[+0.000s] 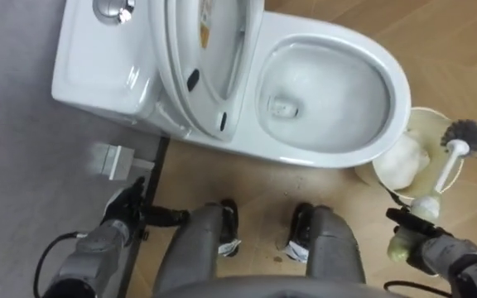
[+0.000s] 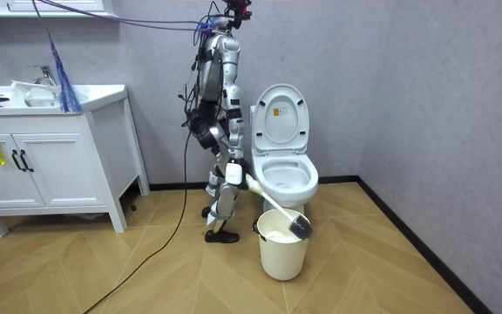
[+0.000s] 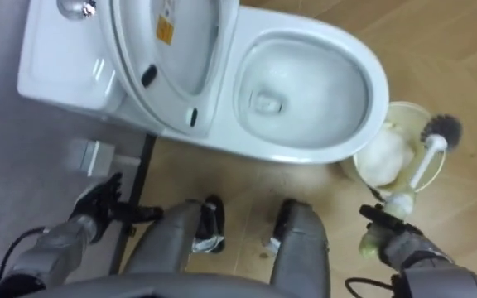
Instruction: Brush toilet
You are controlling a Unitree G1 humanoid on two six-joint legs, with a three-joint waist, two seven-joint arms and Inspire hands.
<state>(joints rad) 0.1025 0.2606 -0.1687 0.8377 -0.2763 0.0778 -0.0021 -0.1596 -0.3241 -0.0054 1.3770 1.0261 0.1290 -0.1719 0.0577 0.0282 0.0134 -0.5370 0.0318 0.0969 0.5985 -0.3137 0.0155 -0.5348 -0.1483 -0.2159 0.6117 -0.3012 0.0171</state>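
White porcelain toilet [image 1: 396,91] seen from above, its seat and lid [image 1: 201,50] tipped up against the tank so the bowl lies open for brushing. My robot stands at the toilet's side, tank to its left, bowl's front to its right. On the wood floor, just beside the bowl's front rim, stands a cream bucket [image 1: 427,112] with a pale mass inside; I cannot tell what it is.

The right hand [image 1: 416,233], at the lower right, has its fingers curled round the butt of the toilet brush [image 1: 445,170]. The white handle slants away from it and the dark bristle head hangs over the bucket's far rim, not in the bowl. I judge it is held there so drips fall into the bucket, and that scrubbing is yet to be done. The left hand [image 1: 127,207] hangs idle at the lower left, dark fingers loosely spread, holding nothing.

The eye views give me the grip and the bowl's inside. The room view gives what they lack — the robot upright, the brush head right at the bucket's mouth.
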